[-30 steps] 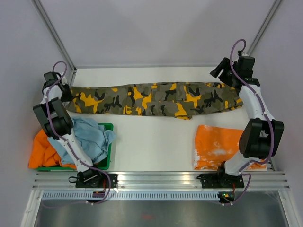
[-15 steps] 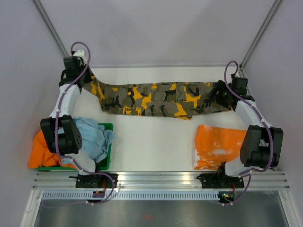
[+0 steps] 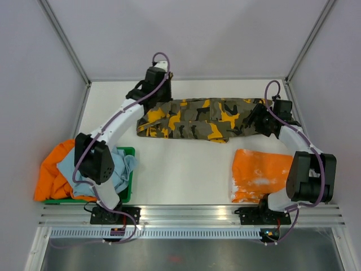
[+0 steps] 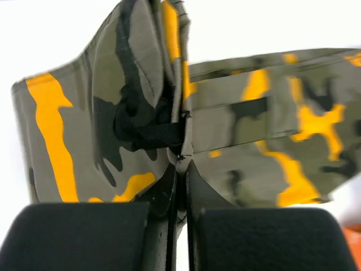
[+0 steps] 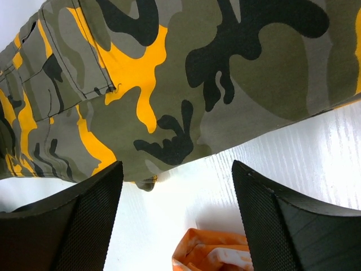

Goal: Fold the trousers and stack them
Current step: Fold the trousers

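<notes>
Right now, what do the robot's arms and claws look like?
The left arm and right arm both have white links with bulky black joints, and a thin purple cable loops along each. The left claw and right claw have black fingers; the right's look finely textured.

left arm [image 3: 120,117] stretched far forward and inward, left gripper [image 4: 180,169] pinched closed on the trousers [image 4: 256,132], right arm [image 3: 295,137] bent, right gripper [image 5: 176,167] spread wide, pointed down
</notes>
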{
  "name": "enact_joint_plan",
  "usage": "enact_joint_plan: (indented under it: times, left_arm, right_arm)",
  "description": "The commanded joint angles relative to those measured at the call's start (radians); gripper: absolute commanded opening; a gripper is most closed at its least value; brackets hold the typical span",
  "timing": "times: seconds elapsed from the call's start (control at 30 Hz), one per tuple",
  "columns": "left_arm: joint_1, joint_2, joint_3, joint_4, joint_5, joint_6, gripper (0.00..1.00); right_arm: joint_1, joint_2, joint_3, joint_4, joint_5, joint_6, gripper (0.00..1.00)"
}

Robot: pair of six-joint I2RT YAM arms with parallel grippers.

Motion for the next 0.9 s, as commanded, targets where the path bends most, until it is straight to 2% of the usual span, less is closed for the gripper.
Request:
enact_joint_plan:
  times: [0.0, 0.13, 0.33, 0.7, 0.87]
  left_arm:
    - [-0.086, 0.097, 0.107, 0.026, -0.078, -0.09, 0.02]
    - [-0.124, 0.175, 0.13, 0.026, -0.078, -0.15, 0.02]
    - [-0.169, 0.249, 0.162, 0.064, -0.038, -0.211, 0.02]
    - [-0.205, 0.349, 0.221, 0.108, 0.08, -0.322, 0.02]
    - [-0.228, 0.388, 0.27, 0.119, 0.091, -0.348, 0.02]
  right_arm:
    - [0.0, 0.009, 0.046, -0.005, -0.016, 0.029, 0.86]
    - [0.0, 0.009, 0.061, -0.019, -0.092, 0.062, 0.9]
    - [0.0, -0.04, 0.058, -0.08, 0.011, 0.011, 0.94]
    - [0.0, -0.042, 0.053, -0.054, -0.026, 0.017, 0.95]
    - [0.0, -0.06, 0.109, -0.1, 0.083, 0.008, 0.95]
